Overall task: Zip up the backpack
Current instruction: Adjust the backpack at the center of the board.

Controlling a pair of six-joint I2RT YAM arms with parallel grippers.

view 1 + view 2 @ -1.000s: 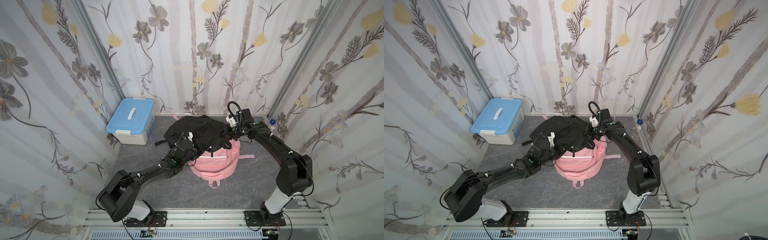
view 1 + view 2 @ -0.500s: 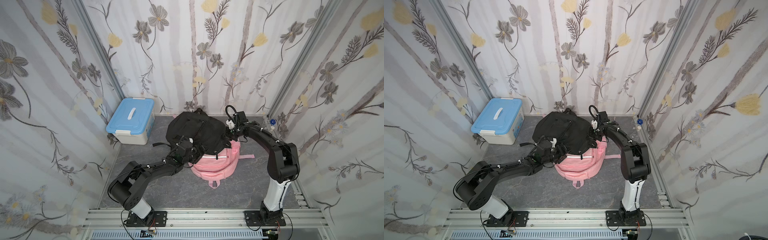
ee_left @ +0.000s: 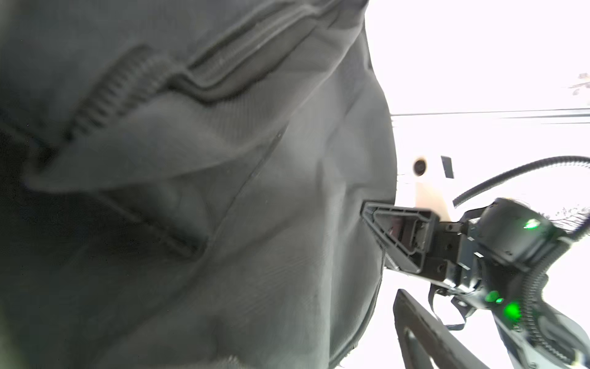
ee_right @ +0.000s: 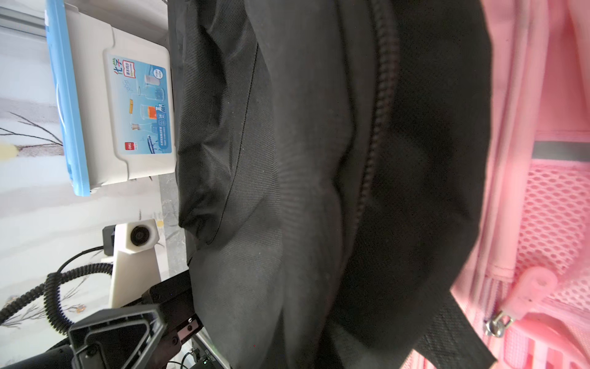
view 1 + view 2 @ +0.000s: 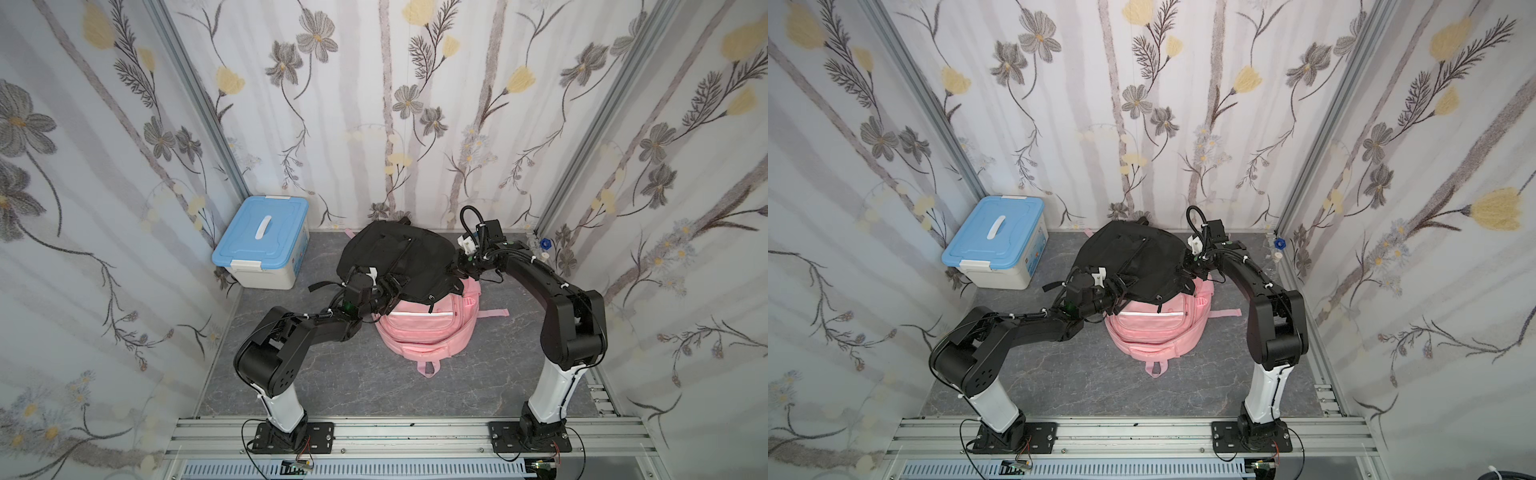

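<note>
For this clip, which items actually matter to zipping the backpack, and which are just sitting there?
In the job: black backpack, pinched at its edge by the shut right gripper; open left gripper at its front edge.
Lying about: pink backpack, partly underneath; blue-lidded storage box at the back corner.

The black backpack (image 5: 395,257) is plain. The pink backpack (image 5: 424,338) has one pale stripe (image 5: 424,314). The box (image 5: 266,277) is white (lid (image 5: 262,237) blue), the table (image 5: 353,382) grey marbled, and the walls (image 5: 540,62) pale with grey and yellow flowers (image 5: 318,35).

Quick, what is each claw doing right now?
The left gripper is open, holding nothing.
The right gripper is shut on the black backpack, at its edge.
</note>
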